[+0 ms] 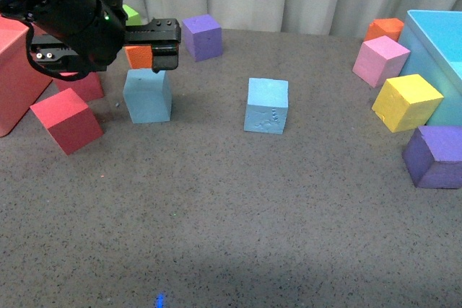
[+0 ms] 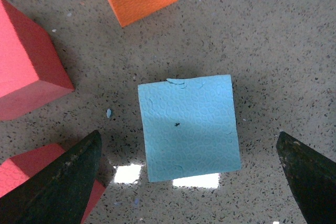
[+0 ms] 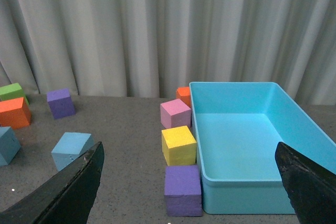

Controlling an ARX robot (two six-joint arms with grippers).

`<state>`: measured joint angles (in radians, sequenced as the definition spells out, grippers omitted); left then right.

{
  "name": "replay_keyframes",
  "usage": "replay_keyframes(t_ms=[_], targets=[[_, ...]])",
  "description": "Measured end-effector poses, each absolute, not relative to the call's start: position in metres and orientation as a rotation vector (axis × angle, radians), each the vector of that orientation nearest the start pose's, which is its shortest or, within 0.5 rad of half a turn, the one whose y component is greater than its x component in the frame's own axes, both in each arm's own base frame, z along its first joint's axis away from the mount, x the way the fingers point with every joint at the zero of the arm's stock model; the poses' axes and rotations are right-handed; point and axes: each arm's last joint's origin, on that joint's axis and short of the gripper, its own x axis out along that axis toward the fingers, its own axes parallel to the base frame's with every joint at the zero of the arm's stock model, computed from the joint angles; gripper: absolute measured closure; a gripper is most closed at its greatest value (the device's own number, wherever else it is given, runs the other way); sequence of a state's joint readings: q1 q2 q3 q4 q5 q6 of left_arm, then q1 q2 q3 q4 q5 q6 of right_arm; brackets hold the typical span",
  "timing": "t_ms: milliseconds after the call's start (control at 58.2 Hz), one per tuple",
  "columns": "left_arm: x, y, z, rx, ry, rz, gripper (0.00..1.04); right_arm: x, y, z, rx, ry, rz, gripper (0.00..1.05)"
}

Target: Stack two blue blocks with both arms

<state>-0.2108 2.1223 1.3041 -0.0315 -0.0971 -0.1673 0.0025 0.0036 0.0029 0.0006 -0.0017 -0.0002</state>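
Observation:
One plain blue block (image 1: 147,95) sits on the grey table at the left. The other blue block (image 1: 266,105), with raised marks on its front face, sits near the middle. My left gripper (image 1: 164,52) is open and hovers just above the plain block. In the left wrist view that block (image 2: 188,127) lies below my left gripper (image 2: 189,182), between the spread fingers (image 2: 63,182), untouched. My right gripper (image 3: 186,192) is open, empty and out of the front view. Its camera shows the marked block (image 3: 72,149) and the plain block (image 3: 8,145) far off.
Red cubes (image 1: 66,120) and a big red box (image 1: 14,70) stand left of the plain block, an orange cube (image 1: 138,55) and a purple cube (image 1: 202,36) behind it. At the right are a light-blue bin (image 1: 433,41) and pink (image 1: 380,60), yellow (image 1: 406,102) and purple (image 1: 435,156) cubes.

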Motion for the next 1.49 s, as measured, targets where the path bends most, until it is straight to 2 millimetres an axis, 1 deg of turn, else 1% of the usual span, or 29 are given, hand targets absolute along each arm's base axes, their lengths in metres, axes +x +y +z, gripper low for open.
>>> replay_keyframes(t_ms=[275, 498, 618, 721, 807, 841, 979, 1185, 1236, 1270, 1322, 1425, 1494], targets=[[0.442, -0.093, 0.1, -0.05, 0.959, -0.029, 0.07, 0.098, 0.0, 0.164, 0.0, 0.0, 0.004, 0.1], [0.455, -0.096, 0.083, -0.045, 0.997, -0.012, 0.07, 0.098, 0.0, 0.164, 0.0, 0.0, 0.004, 0.1], [0.458, -0.096, 0.076, -0.033, 1.022, 0.006, 0.23, 0.098, 0.0, 0.164, 0.0, 0.0, 0.004, 0.1], [0.458, -0.097, 0.072, -0.035, 1.037, 0.005, 0.39, 0.098, 0.0, 0.164, 0.0, 0.0, 0.004, 0.1], [0.457, -0.099, 0.073, -0.034, 1.041, 0.011, 0.49, 0.098, 0.0, 0.164, 0.0, 0.0, 0.004, 0.1], [0.457, -0.099, 0.073, -0.035, 1.04, 0.009, 0.51, 0.098, 0.0, 0.164, 0.0, 0.0, 0.004, 0.1], [0.454, -0.106, 0.08, -0.016, 1.009, 0.003, 0.57, 0.098, 0.0, 0.164, 0.0, 0.0, 0.004, 0.1], [0.441, -0.135, 0.122, -0.015, 0.948, -0.058, 0.58, 0.098, 0.0, 0.164, 0.0, 0.0, 0.004, 0.1], [0.435, -0.147, 0.136, -0.027, 0.928, -0.099, 0.58, 0.098, 0.0, 0.164, 0.0, 0.0, 0.004, 0.1], [0.433, -0.153, 0.141, -0.028, 0.917, -0.113, 0.58, 0.098, 0.0, 0.164, 0.0, 0.0, 0.004, 0.1], [0.426, -0.166, 0.152, -0.027, 0.898, -0.142, 0.58, 0.098, 0.0, 0.164, 0.0, 0.0, 0.004, 0.1], [0.415, -0.186, 0.162, -0.019, 0.895, -0.178, 0.58, 0.098, 0.0, 0.164, 0.0, 0.0, 0.004, 0.1], [0.404, -0.209, 0.163, 0.005, 0.911, -0.204, 0.58, 0.098, 0.0, 0.164, 0.0, 0.0, 0.004, 0.1]])
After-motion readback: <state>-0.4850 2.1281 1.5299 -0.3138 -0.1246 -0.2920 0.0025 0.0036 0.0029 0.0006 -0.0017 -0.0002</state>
